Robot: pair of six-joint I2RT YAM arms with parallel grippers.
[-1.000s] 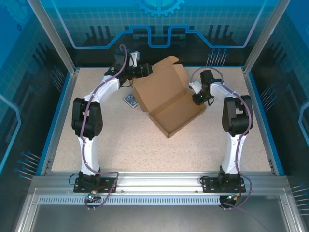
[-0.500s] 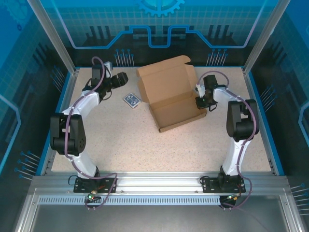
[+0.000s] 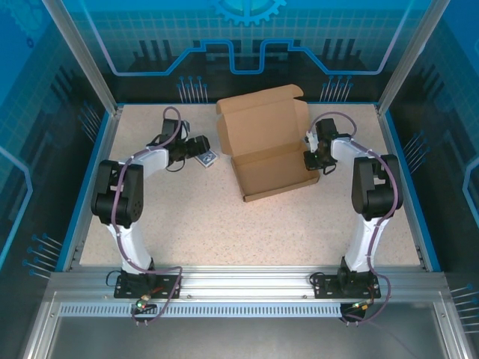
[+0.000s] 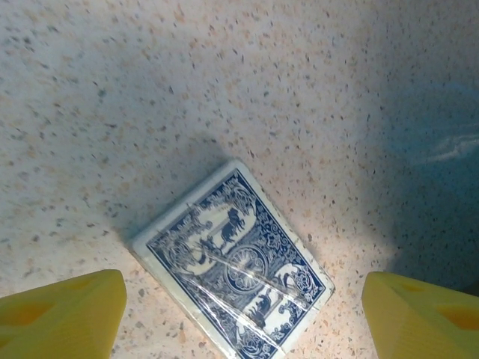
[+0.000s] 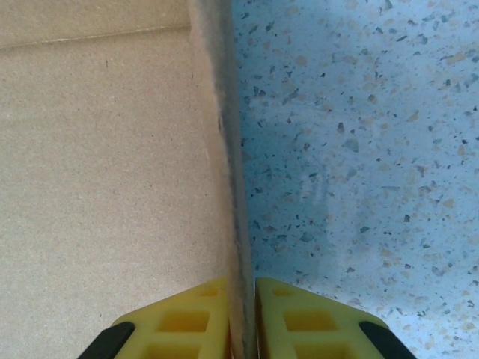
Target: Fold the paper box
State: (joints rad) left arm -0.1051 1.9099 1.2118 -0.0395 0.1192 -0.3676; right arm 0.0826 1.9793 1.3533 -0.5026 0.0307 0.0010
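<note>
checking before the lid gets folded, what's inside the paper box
Bare cardboard floor shows inside the paper box, nothing lying on it. The right fingers pinch its right wall, and the arm above them covers a small strip of floor there.

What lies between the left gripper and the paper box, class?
The blue-patterned card pack, on the table just off the open left gripper, short of the paper box; the top view shows it.
</note>
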